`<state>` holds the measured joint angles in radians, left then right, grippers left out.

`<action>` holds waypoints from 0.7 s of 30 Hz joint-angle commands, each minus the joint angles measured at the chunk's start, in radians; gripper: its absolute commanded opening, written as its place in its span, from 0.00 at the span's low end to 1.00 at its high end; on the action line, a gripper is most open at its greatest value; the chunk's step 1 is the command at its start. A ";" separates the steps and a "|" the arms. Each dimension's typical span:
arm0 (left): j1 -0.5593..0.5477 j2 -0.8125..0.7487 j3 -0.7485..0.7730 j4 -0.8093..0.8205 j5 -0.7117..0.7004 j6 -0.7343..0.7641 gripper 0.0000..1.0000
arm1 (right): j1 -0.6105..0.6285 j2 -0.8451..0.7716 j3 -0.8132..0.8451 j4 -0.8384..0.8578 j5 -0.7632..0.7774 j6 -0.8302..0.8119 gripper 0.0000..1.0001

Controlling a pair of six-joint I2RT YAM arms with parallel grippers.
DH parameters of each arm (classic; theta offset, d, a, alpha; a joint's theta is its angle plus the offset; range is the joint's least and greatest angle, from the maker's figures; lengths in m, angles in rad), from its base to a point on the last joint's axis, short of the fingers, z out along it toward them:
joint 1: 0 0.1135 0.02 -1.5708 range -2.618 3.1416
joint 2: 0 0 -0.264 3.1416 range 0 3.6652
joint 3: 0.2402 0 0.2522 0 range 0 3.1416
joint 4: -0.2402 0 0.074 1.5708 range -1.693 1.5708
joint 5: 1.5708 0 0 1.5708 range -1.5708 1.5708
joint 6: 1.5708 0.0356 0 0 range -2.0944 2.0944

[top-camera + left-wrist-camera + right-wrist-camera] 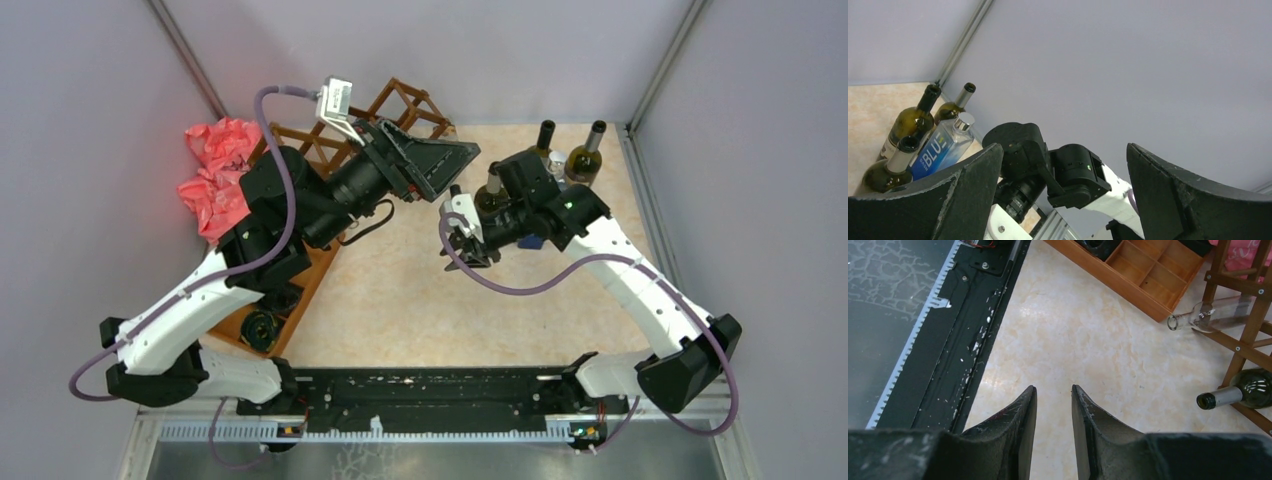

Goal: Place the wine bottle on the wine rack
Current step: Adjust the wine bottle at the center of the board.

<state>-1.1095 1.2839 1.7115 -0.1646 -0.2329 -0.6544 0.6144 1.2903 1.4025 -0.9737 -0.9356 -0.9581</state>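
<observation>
Wine bottles stand in a tight cluster at the far right corner of the table. We count three of dark green glass with rounded shoulders and long necks, two sleeved in dull grey and one in black. Among them stands a clear flask with a blue label and a shiny silver cap.

Two more bottles lie on their sides in the rack at the far left. A dark green bottle sits low down, its grey-sleeved neck and open mouth poking out between the slats. A clear bottle lies above it, its mouth just beside the corner of the tray.

The rack is a lattice of thin red-brown wooden slats joined by small screws. The tray is paler wood, flat and split into square compartments. A crumpled pink wad sits beside the rack. The table is glossy, beige and marbled, and a black rail runs along its near edge.

We find the left gripper raised in front of the rack and facing the right arm. Its rough, black, curved fingers are spread wide with nothing between them. The right gripper tilts down over the middle of the table, near the closest standing bottle. Its scuffed fingers are parted by a narrow gap and hold nothing.
</observation>
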 commanded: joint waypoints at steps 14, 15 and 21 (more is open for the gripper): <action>-0.010 -0.043 -0.060 0.008 -0.038 0.222 0.99 | -0.107 -0.100 0.013 -0.004 -0.108 -0.006 0.33; -0.010 -0.089 -0.135 0.053 -0.033 0.286 0.99 | -0.118 -0.112 0.009 -0.006 -0.119 -0.008 0.33; -0.001 -0.333 -0.435 0.138 -0.071 0.490 0.99 | -0.152 -0.194 -0.021 -0.054 -0.129 -0.041 0.37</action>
<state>-1.1164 1.0706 1.3602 -0.1162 -0.2626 -0.3359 0.4774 1.1610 1.3914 -0.9928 -1.0069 -0.9627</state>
